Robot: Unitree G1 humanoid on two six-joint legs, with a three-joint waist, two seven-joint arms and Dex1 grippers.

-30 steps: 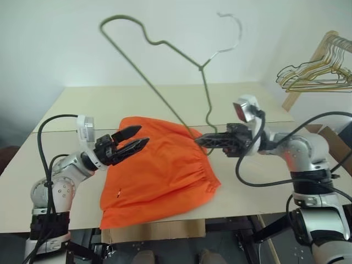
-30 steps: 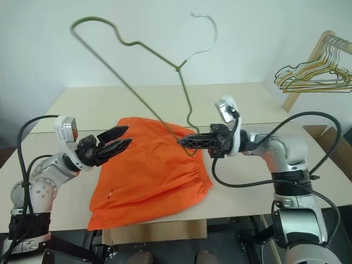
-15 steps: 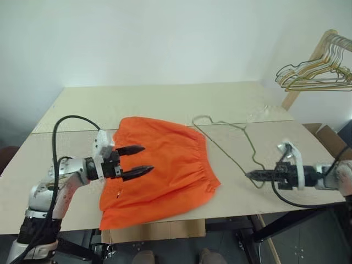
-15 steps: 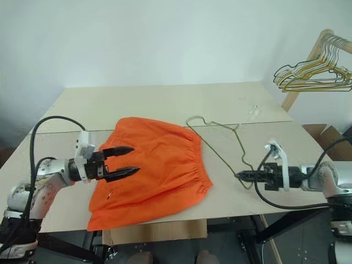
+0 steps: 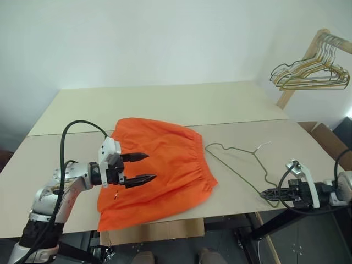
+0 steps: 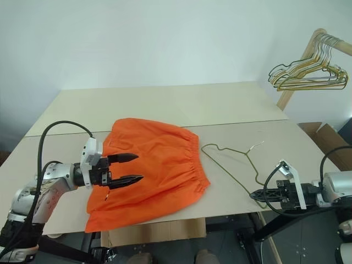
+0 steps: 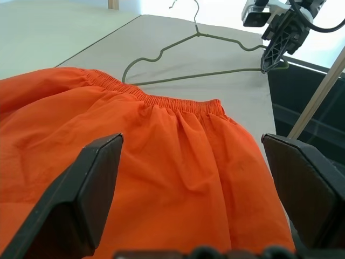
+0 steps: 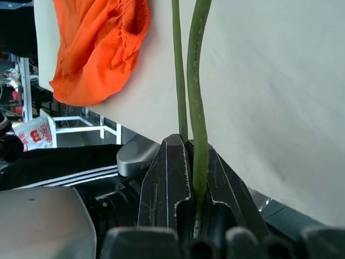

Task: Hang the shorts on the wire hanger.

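The thin olive wire hanger [image 5: 242, 165] is pinched by the right gripper [image 6: 254, 194]; gathered orange shorts [image 5: 159, 165] are straddled by the wide-spread left gripper [image 5: 144, 168].

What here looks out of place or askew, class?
The shorts lie rumpled, their lower edge drooping over the table's front edge. The wire hanger lies flat beside them, one corner pinched in the right gripper.
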